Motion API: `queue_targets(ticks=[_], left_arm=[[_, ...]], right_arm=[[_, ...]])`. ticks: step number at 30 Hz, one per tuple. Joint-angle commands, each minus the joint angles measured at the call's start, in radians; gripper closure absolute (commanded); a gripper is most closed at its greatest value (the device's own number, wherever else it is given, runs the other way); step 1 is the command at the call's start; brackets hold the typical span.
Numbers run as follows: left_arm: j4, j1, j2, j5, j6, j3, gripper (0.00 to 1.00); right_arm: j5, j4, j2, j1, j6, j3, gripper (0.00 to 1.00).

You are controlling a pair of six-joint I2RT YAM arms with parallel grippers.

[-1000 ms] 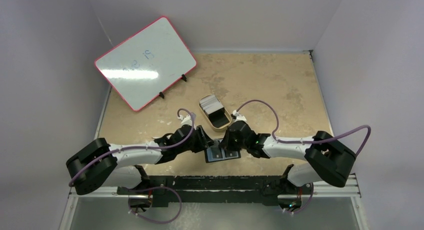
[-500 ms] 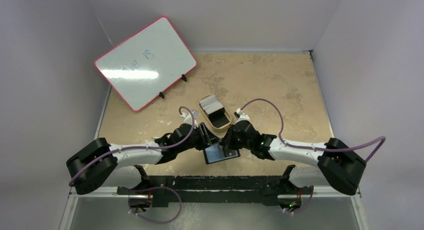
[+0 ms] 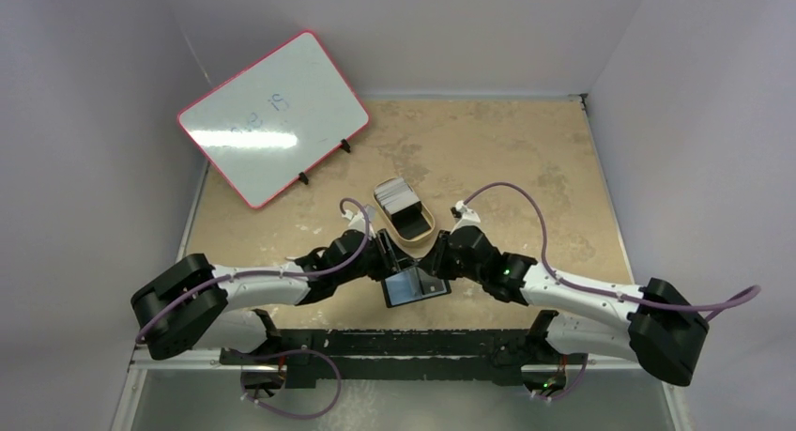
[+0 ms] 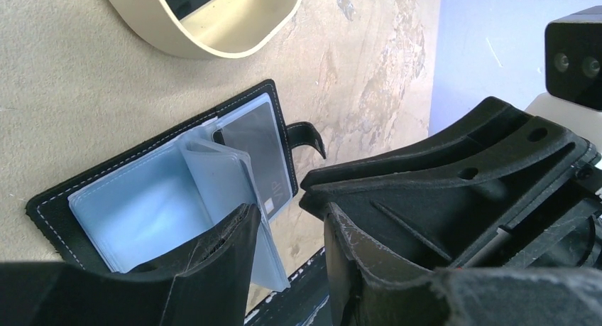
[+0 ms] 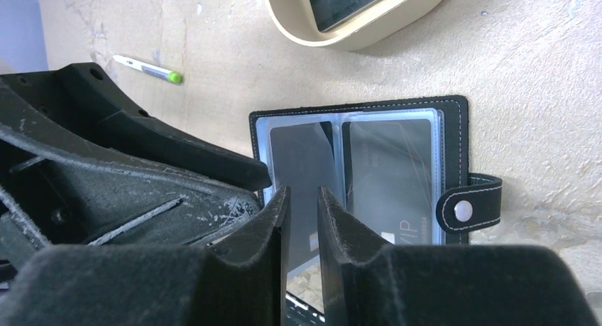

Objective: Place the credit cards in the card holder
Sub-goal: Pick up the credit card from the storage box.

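Observation:
The black card holder (image 3: 414,286) lies open near the table's front edge, between my two grippers. Its bluish-grey sleeves show in the left wrist view (image 4: 142,205). The right wrist view shows it (image 5: 454,138) with a dark card (image 5: 302,163) in the left sleeve, another in the right sleeve, and the snap tab on the right. My left gripper (image 3: 390,262) is open; one loose sleeve leans on its left finger (image 4: 220,262). My right gripper (image 3: 434,265) hovers over the card holder's far edge, jaws a narrow gap apart, gripping nothing. The whitish stack of credit cards (image 3: 396,194) sits at the far end of the tin.
The tan oval tin (image 3: 413,226) lies just beyond the card holder, also in the left wrist view (image 4: 213,42) and the right wrist view (image 5: 369,31). A pen (image 5: 149,69) lies to the left. A pink-framed whiteboard (image 3: 272,116) stands at the back left.
The right arm's elbow has swung out to the right and its gripper has shifted slightly right. A bluish sleeve of the card holder has lifted. The left gripper has hardly moved.

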Motion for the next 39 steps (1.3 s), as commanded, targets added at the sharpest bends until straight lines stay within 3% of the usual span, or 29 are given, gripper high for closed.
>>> queue_targets(ticks=[1,11,17,24,29,34,39], left_arm=[[0.009,-0.008,0.011,-0.017,0.027,0.045,0.61],[0.001,-0.012,0.057,-0.021,0.034,0.073,0.61],[-0.03,-0.016,0.064,-0.031,0.042,0.09,0.61],[-0.352,-0.018,-0.017,-0.203,0.043,0.133,0.68],[-0.434,-0.018,-0.043,-0.243,0.033,0.11,0.72],[-0.445,-0.015,-0.056,-0.257,0.055,0.092,0.78],[-0.465,0.045,-0.083,-0.232,0.092,0.09,0.83]], right_arm=[[0.024,-0.034,-0.055,0.006,-0.011,-0.012,0.76],[-0.051,0.047,-0.054,0.005,-0.059,-0.017,0.63],[-0.041,0.038,-0.026,0.006,-0.055,-0.022,0.65],[0.019,-0.141,-0.042,0.004,-0.026,0.035,0.62],[0.065,-0.195,-0.099,0.004,-0.052,0.077,0.57],[0.12,-0.199,-0.056,-0.016,-0.214,0.195,0.5],[0.095,-0.21,0.049,-0.138,-0.49,0.385,0.48]])
